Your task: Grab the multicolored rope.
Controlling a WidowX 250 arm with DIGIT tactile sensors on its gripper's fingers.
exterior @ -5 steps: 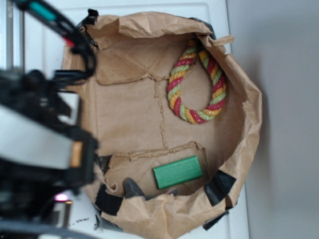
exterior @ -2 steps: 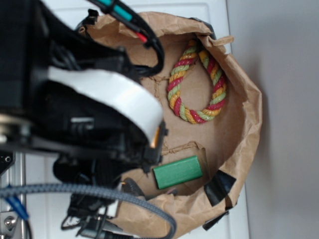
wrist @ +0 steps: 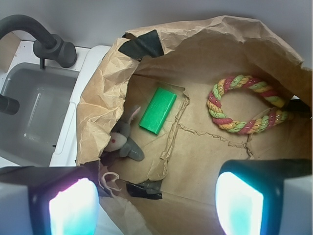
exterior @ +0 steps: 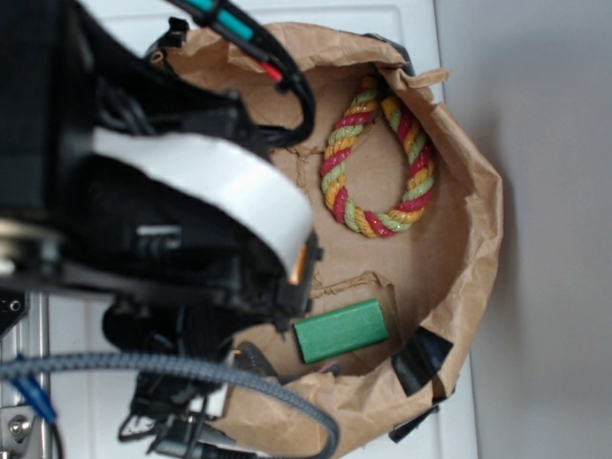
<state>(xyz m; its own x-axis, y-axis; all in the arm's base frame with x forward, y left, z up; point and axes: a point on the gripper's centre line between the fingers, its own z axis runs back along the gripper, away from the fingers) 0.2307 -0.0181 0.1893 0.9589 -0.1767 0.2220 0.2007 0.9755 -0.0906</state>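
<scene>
From the exterior view, the multicolored rope (exterior: 378, 159) lay at about 1 o'clock inside the brown paper bag (exterior: 478, 239), the green block (exterior: 341, 330) at 5 o'clock. The arm probably hid the gripper. In the wrist view, the gripper (wrist: 155, 205) stood released, fingers apart, empty, rope (wrist: 244, 105) at 2 o'clock

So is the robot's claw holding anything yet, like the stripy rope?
No, nothing is held. The gripper is open and empty, its fingers apart above the paper bag. The multicolored rope lies untouched on the bag's floor.
</scene>
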